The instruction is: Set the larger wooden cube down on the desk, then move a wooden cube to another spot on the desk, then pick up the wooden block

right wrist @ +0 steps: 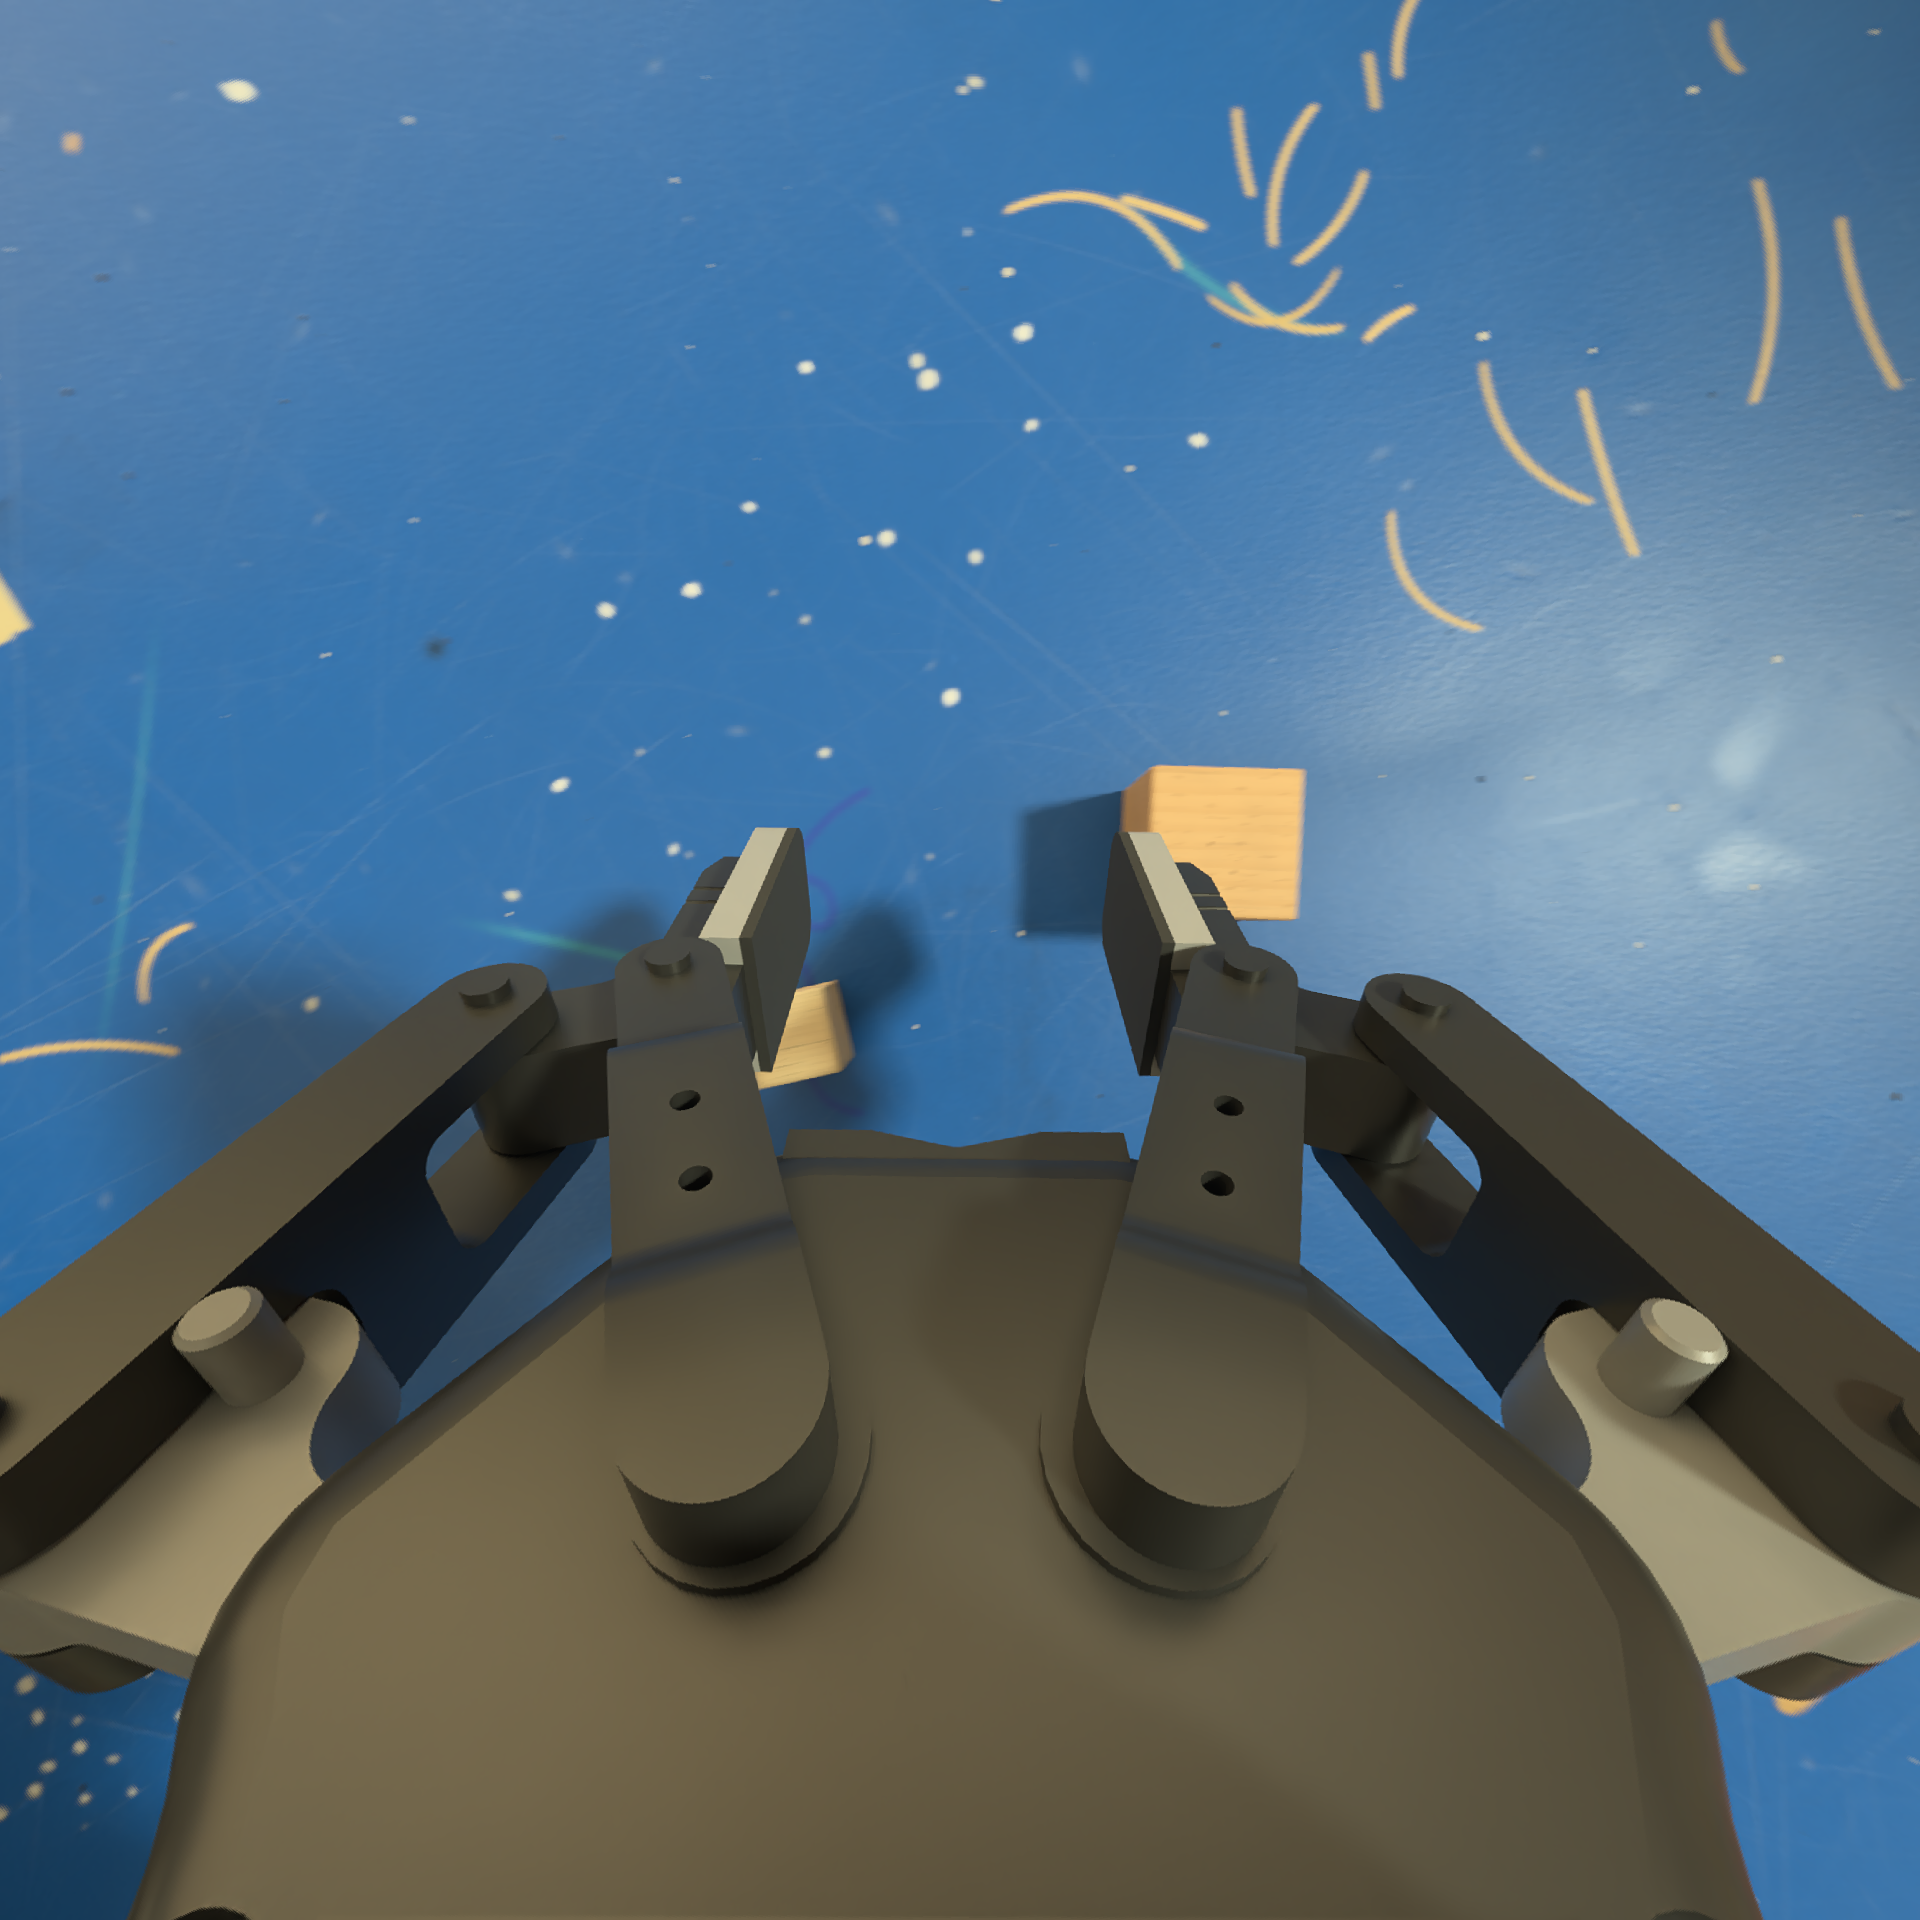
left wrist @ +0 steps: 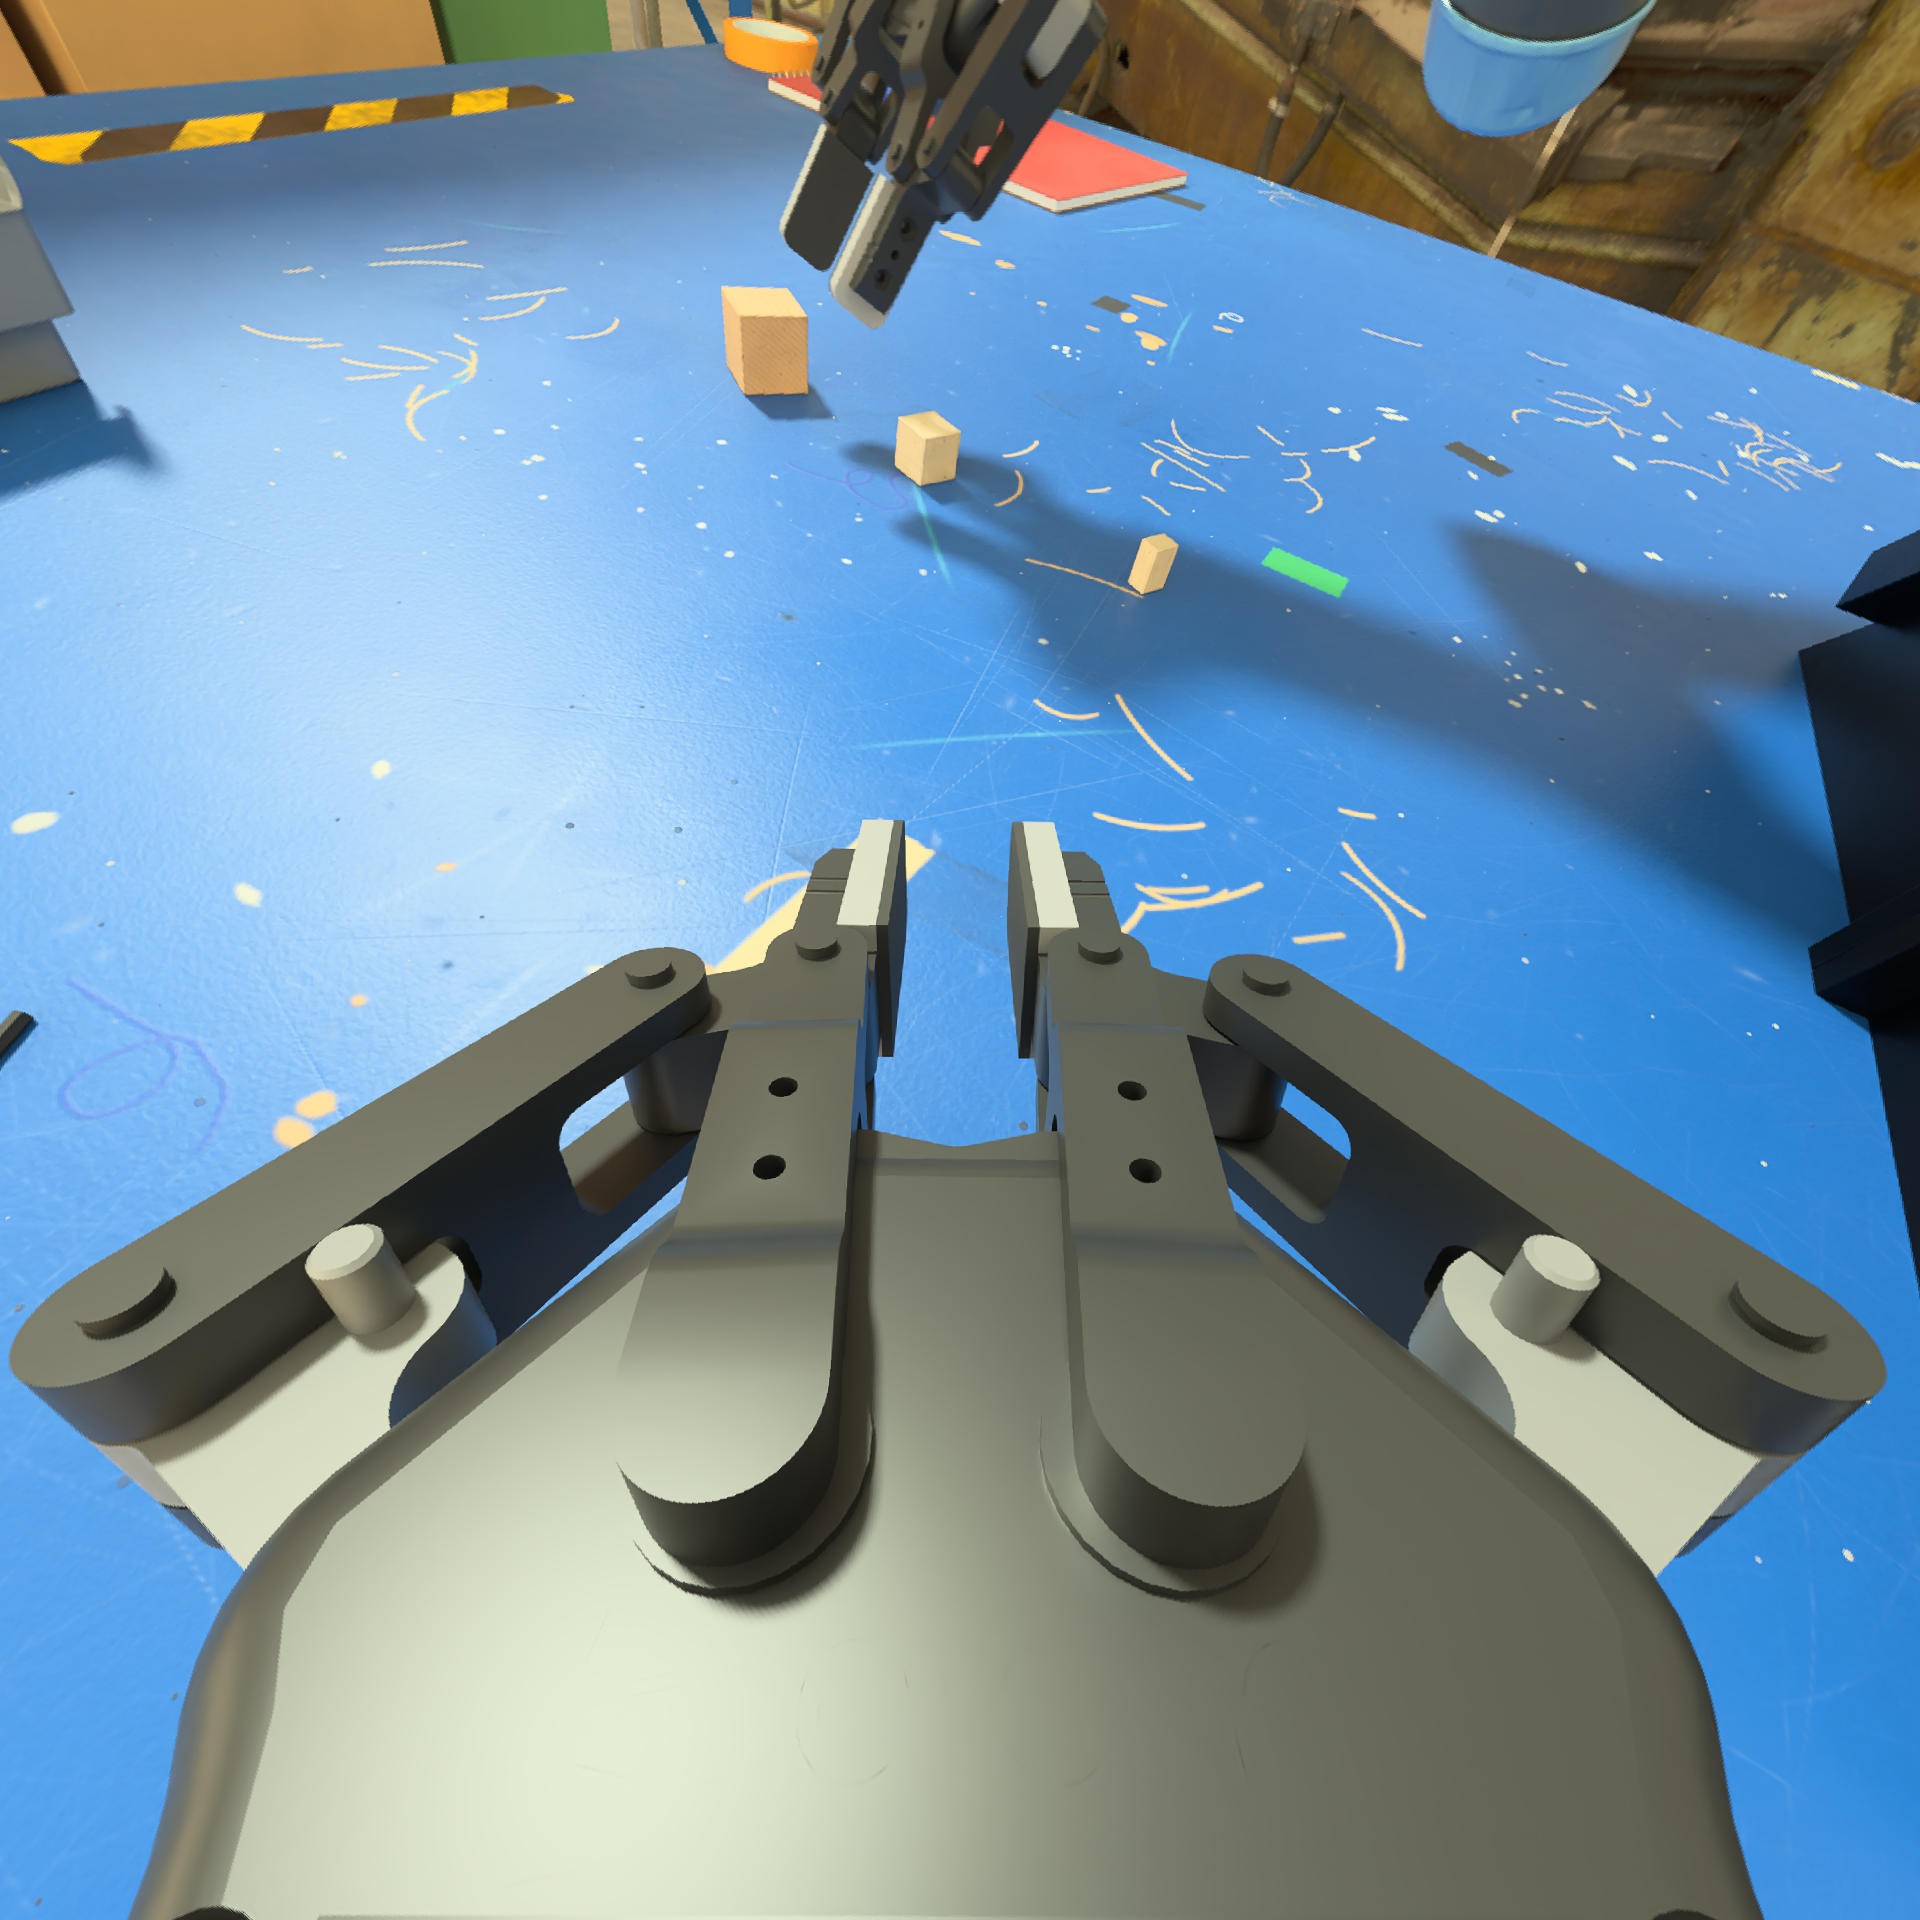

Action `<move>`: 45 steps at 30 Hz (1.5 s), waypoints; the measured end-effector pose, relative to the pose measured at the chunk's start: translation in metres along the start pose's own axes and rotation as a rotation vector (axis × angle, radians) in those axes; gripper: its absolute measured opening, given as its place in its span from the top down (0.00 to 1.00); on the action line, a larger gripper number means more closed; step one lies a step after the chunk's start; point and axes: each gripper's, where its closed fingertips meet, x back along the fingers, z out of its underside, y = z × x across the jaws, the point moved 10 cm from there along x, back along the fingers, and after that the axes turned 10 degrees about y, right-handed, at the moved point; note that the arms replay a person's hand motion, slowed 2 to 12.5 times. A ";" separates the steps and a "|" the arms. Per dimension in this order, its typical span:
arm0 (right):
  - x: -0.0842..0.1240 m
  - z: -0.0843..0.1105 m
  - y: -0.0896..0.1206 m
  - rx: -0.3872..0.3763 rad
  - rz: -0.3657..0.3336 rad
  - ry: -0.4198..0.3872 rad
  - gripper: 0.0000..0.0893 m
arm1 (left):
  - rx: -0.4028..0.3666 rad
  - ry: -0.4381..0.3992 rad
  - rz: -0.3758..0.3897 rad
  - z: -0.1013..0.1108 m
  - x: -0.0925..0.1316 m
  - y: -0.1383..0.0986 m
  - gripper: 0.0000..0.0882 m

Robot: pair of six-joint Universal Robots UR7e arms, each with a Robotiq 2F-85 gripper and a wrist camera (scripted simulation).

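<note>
In the left wrist view the larger wooden cube (left wrist: 766, 340) stands on the blue desk (left wrist: 416, 675) at the far middle. A smaller wooden cube (left wrist: 926, 447) stands near it, and a small wooden block (left wrist: 1151, 562) farther right. My right gripper (left wrist: 862, 260) hovers just right of the larger cube. In the right wrist view my right gripper (right wrist: 956, 883) is open and empty above the desk. There the larger cube (right wrist: 1231, 831) sits behind the right finger and the smaller cube (right wrist: 816, 1034) is partly hidden by the left finger. My left gripper (left wrist: 956, 883) is empty, with a narrow gap between its jaws.
A red book (left wrist: 1091, 166) and an orange tape roll (left wrist: 769, 42) are at the far edge. A dark box (left wrist: 1870, 779) stands at the right edge and a grey object (left wrist: 31, 312) at the left. A green patch (left wrist: 1304, 571) lies flat.
</note>
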 end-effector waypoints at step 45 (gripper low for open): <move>-0.025 0.038 0.029 0.225 -0.031 0.007 0.67 | -0.021 0.007 0.024 0.002 -0.008 0.000 0.80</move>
